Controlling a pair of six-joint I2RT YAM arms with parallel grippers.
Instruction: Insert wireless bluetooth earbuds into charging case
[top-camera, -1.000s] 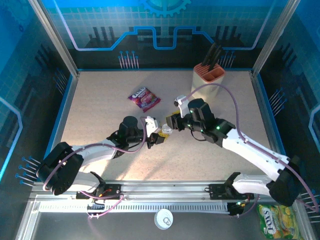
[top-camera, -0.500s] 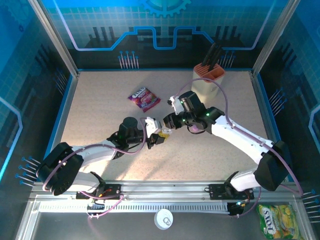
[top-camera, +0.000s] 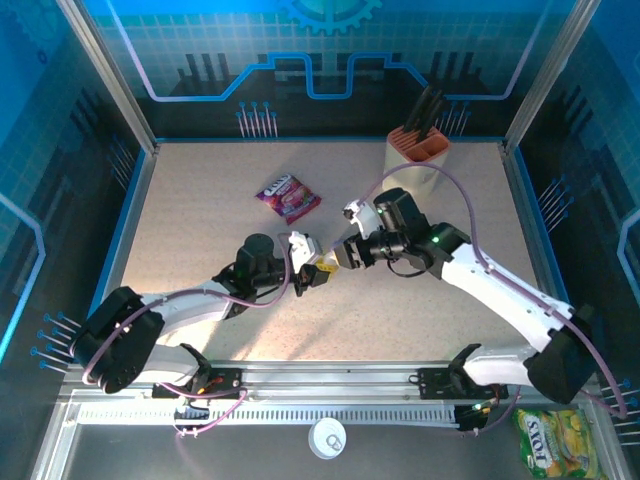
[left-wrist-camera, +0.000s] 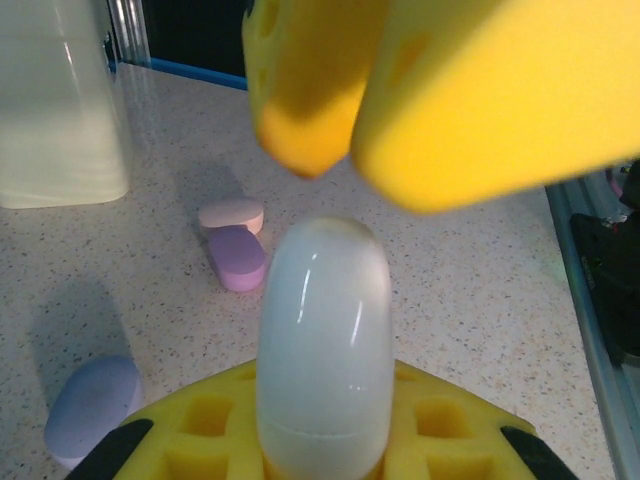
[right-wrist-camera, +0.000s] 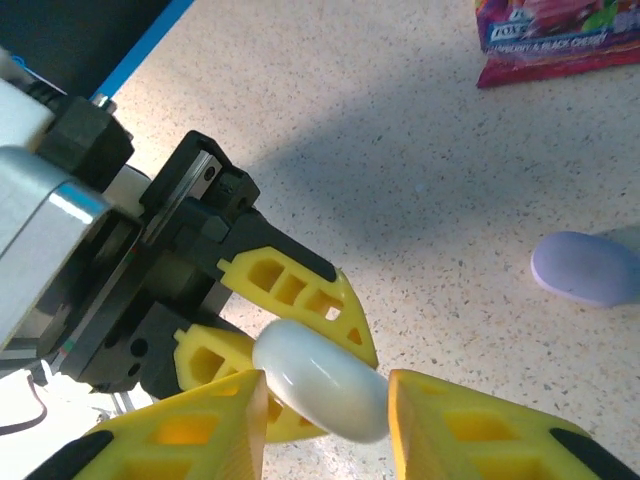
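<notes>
White case (right-wrist-camera: 318, 378) in left gripper (right-wrist-camera: 268, 335), right gripper's fingers just above it

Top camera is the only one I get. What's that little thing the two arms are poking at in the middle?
Observer: The left end effector is clamped on a smooth white pebble-shaped case.
Operator: Is the other arm grabbing it too?
Observer: The right end effector has two yellow fingers just above its free end. They don't squeeze it.
Operator: Are there more cases?
Observer: Yes. A pink case and a purple case lie touching on the table, and a lilac case lies apart.
</notes>
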